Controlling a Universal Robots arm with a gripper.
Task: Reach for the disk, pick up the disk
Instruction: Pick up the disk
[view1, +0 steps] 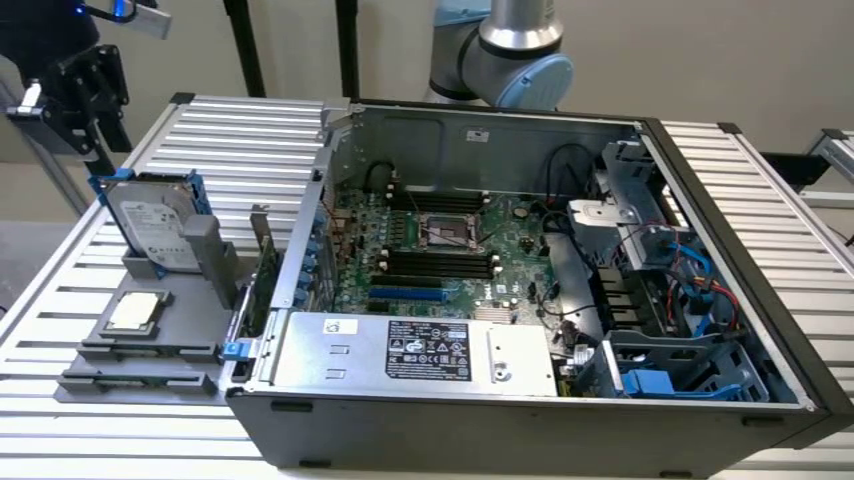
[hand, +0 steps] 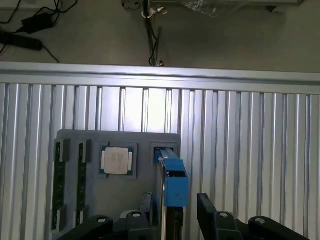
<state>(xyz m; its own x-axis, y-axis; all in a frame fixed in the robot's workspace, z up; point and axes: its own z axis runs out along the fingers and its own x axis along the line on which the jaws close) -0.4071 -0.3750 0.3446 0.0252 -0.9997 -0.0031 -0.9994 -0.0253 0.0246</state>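
The rectangular silver hard drive with the white label and bright blue plastic frame (view1: 150, 218) stands on edge in a slot of the grey plastic fixture (view1: 144, 352). It is at the exterior view's left, on the ribbed aluminium table (view1: 747, 180), beside the open black computer case (view1: 534, 425). The black gripper (hand: 174, 199) hangs above it, not touching. In the wrist view its jaws stand apart, one on each side of the drive's blue top edge.

The gap looks narrow for so thin a target. If the approach is slightly off-centre, a jaw could land on the blue frame and tilt or wedge the drive in its slot. The grey upright post (view1: 203, 258) just beside the drive could also catch a jaw. The small square silver chip (view1: 135, 312) lies nearer in the fixture, apart from the drive.
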